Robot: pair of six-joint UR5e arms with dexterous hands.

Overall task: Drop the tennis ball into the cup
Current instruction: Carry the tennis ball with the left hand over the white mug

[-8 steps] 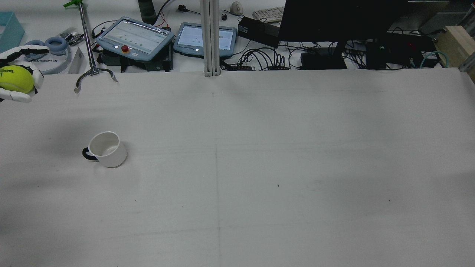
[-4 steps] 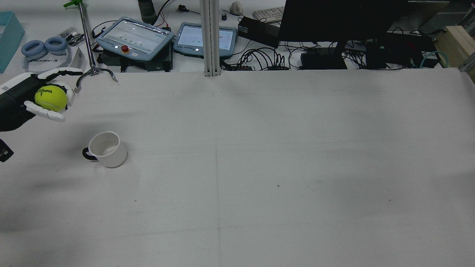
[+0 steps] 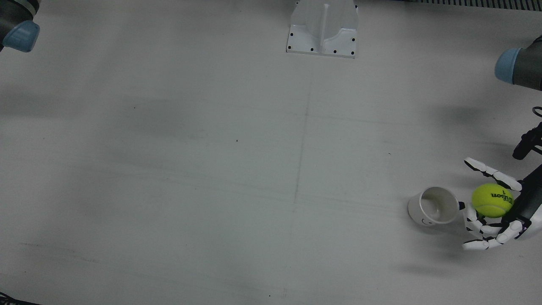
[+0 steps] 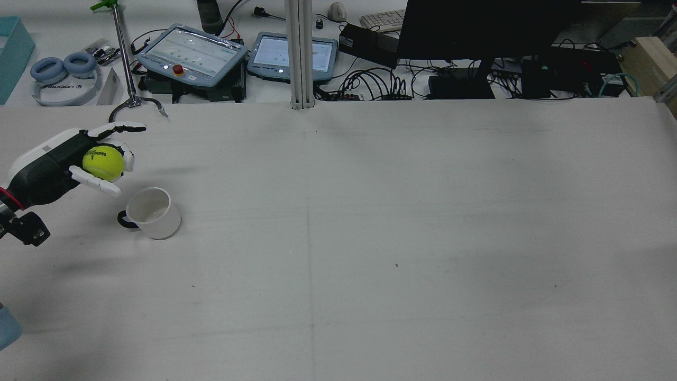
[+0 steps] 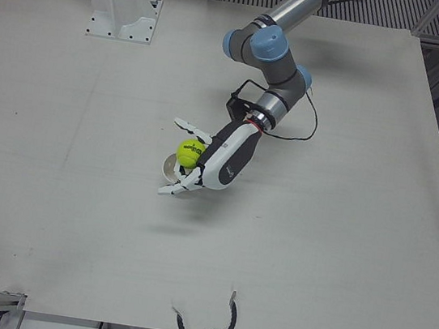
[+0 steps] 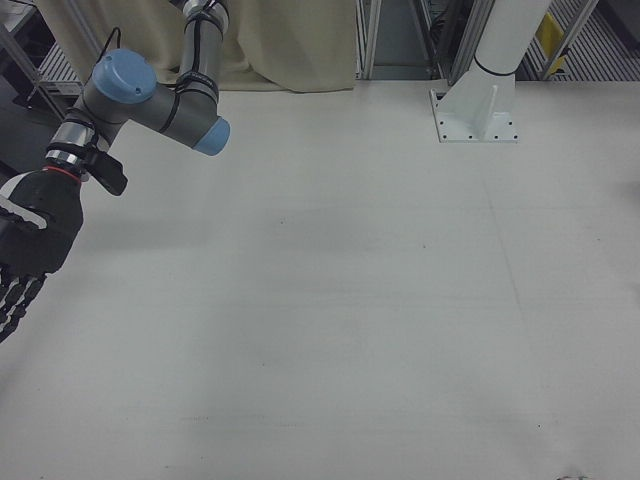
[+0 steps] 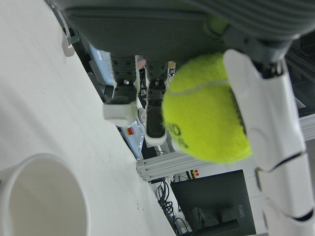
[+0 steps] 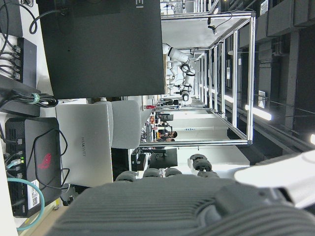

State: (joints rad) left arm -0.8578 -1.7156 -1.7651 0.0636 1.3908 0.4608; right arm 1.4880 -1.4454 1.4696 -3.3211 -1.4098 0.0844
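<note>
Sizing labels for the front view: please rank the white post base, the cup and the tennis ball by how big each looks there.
1. White post base, clearly the largest.
2. Cup.
3. Tennis ball, slightly smaller than the cup; the left hand holds it above the table, nearer this overhead camera, so that gap is unsure.

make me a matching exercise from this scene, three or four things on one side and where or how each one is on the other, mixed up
Things
1. tennis ball
2. cup
3. left hand
4. right hand

States
A. upright on the table, nothing in it
B. shut round the ball, beside the cup
C. held off the table, yellow-green
D. off at the far side of the table, fingers apart, holding nothing

Pairs: 1-C, 2-A, 3-B, 4-D
</note>
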